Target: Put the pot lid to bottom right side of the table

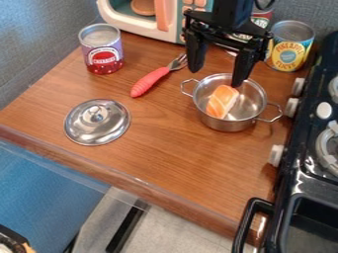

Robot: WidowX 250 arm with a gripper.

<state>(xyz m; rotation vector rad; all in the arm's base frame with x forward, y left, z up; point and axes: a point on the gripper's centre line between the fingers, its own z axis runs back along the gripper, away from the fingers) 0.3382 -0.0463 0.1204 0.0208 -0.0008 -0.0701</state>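
Printed labels wrap the cans: the one at the upper left point(102, 48) has purple paper with pale lettering across a red patch, and the one at the upper right point(290, 46) has lettering on yellow and blue. The pot lid point(109, 129), shiny round metal with a domed middle and a small knob on top, lies knob up on the left part of the bench point(173, 152), apart from the pot point(228, 124). Over the pot's far side hangs the end effector point(216, 78), its fingers spread wide with nothing between them.
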